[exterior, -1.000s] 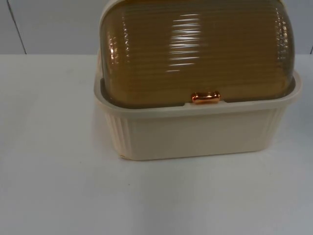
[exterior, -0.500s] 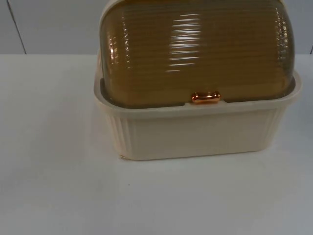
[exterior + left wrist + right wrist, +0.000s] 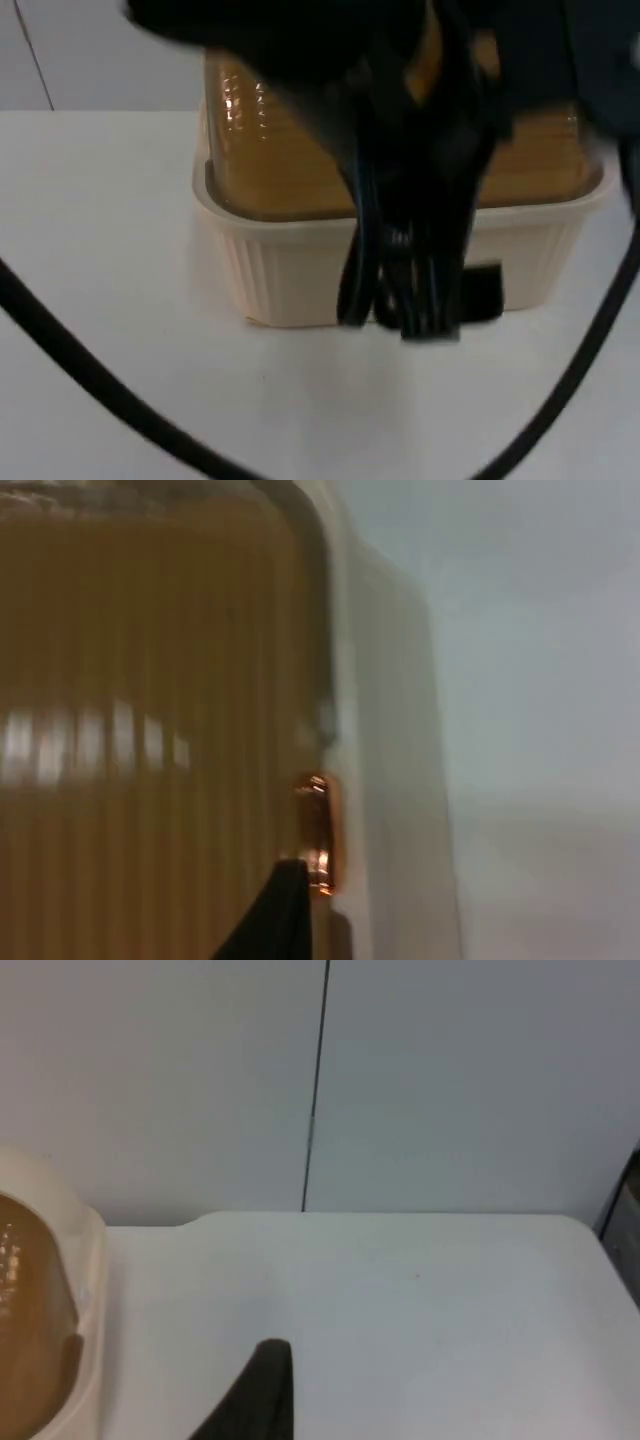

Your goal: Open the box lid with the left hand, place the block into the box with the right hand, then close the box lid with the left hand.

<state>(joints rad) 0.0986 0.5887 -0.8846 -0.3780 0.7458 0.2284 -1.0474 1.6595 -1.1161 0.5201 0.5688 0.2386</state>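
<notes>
On the white desk (image 3: 120,300), close to the grey partition wall (image 3: 450,1080), stands the cream box (image 3: 290,270) with its ribbed amber lid (image 3: 270,150) down. A black arm hangs blurred across the top view, over the box's front; it is probably the left arm, whose wrist view looks closely along the lid. The left tool's fingertip (image 3: 275,910) stands just beside the copper handle (image 3: 318,830) at the lid's front edge; whether they touch, and whether the left tool is open or closed, I cannot tell. The right tool's fingertip (image 3: 262,1390) is above bare desk beside the box's end; its state cannot be told either.
</notes>
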